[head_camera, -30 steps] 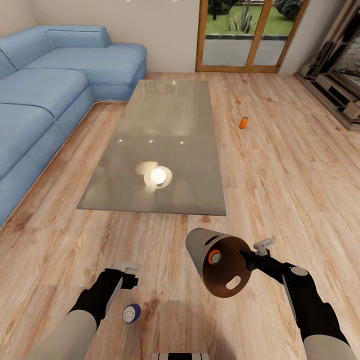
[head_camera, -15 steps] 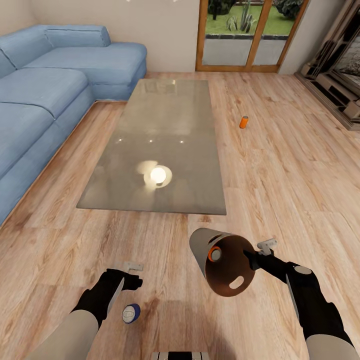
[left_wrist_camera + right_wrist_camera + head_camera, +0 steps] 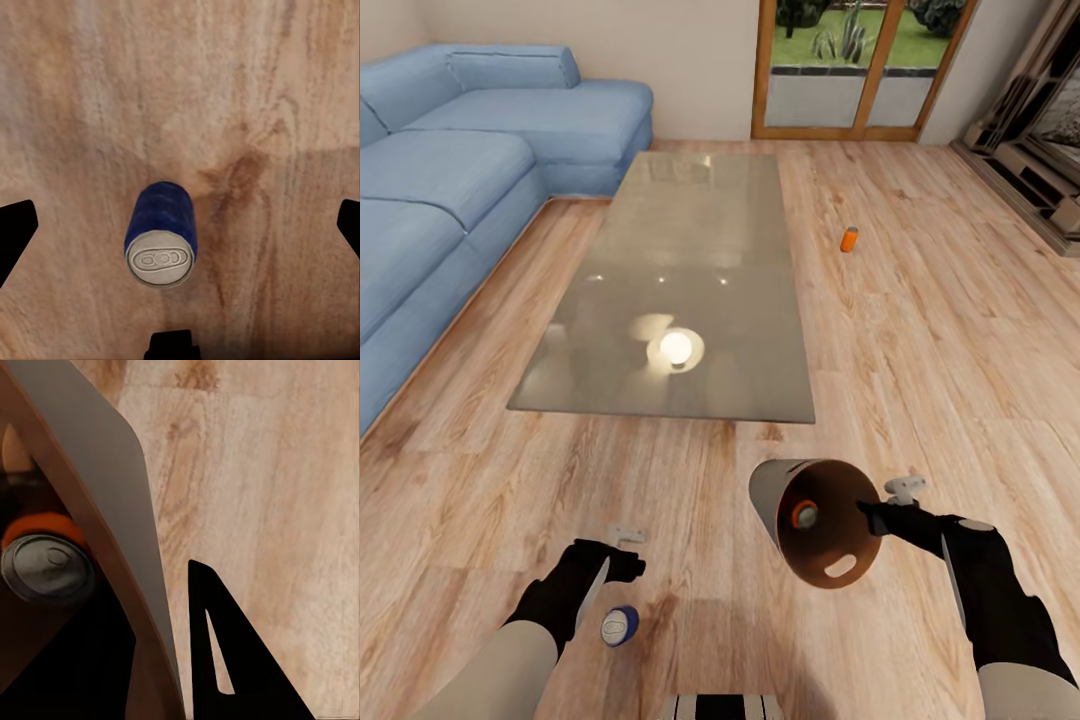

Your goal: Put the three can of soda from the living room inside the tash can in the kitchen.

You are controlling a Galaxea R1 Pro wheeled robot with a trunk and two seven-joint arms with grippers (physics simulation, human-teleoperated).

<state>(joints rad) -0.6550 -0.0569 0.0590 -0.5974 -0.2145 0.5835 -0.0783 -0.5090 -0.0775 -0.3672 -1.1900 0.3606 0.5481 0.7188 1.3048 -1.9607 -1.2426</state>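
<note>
Tilted bin, one can loaded, two on the floor.

The right gripper point(image 3: 882, 508) is clamped on the rim of the tash can point(image 3: 775, 487), held on its side with its mouth toward the robot; an orange can point(image 3: 804, 514) lies inside and could roll out if the bin tips further or swings. The left gripper point(image 3: 622, 548) hangs with its jaws spread wide over the blue can point(image 3: 160, 241), which stands upright on the floor point(image 3: 920, 340); a careless close could nudge it away. The third can point(image 3: 849, 239) stands on the floor just beside the glass tabletop point(image 3: 690, 260), well apart from both arms.
</note>
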